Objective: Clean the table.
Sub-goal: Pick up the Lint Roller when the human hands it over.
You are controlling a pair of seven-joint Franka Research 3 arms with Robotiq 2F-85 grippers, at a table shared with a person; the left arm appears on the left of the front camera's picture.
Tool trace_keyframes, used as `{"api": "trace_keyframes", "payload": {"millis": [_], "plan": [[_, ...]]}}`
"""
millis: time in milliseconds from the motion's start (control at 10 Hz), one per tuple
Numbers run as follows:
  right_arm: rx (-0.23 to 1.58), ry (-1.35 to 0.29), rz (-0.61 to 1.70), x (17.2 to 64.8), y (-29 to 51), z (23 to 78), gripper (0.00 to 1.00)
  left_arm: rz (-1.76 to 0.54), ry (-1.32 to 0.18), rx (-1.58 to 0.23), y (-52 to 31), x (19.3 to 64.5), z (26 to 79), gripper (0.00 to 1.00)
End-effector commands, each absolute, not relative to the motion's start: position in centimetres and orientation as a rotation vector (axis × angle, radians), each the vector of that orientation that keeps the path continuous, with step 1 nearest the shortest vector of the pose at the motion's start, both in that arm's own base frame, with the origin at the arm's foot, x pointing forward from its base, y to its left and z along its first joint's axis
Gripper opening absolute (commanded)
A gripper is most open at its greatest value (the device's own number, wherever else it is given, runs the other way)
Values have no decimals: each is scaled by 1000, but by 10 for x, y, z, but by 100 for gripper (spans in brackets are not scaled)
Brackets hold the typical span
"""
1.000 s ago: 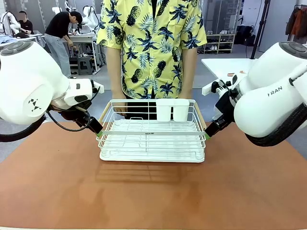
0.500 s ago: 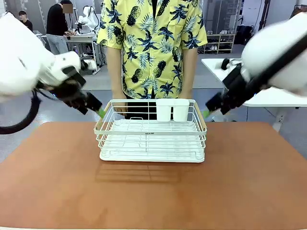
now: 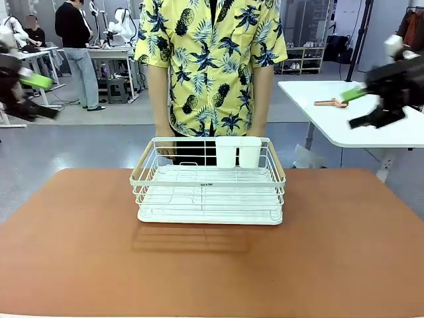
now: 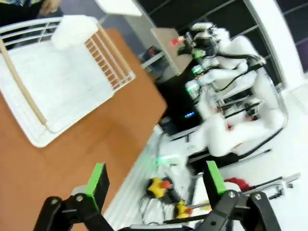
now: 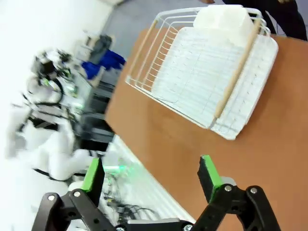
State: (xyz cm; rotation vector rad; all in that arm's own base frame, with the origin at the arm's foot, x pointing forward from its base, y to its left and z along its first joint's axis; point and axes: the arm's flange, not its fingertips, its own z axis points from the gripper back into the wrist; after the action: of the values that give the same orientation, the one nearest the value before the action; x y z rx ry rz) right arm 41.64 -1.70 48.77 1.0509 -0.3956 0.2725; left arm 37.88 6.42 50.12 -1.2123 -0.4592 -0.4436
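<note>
Our left gripper [image 4: 156,179] and right gripper [image 5: 150,173] hang spread wide, both empty, out beyond the sides of the terracotta table [image 3: 212,271] — on it stands a white wire rack [image 3: 210,185].

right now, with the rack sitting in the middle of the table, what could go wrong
1. The person's hand is at the rack's far rim; a gripper reaching in could hit it.
2. The left gripper and right gripper hang open, wide of the table; a long reach in could bump the rack askew.
3. The white tub stands loose in the rack and could tip if lifted.
</note>
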Motion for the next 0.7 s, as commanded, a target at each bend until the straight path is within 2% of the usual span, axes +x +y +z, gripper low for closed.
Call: {"api": "trace_keyframes", "payload": {"millis": [0,300,600], "plan": [[1096,-369,180,421,-78,471,100,-293,-431,-1250,119,375,498,100],[1146,-416,-62,389,-187,449,100,-119,-487,-1259,214,338,495,100],[1159,-471,-194,365,-235,441,100,4,-436,-1243,255,320,482,100]]}}
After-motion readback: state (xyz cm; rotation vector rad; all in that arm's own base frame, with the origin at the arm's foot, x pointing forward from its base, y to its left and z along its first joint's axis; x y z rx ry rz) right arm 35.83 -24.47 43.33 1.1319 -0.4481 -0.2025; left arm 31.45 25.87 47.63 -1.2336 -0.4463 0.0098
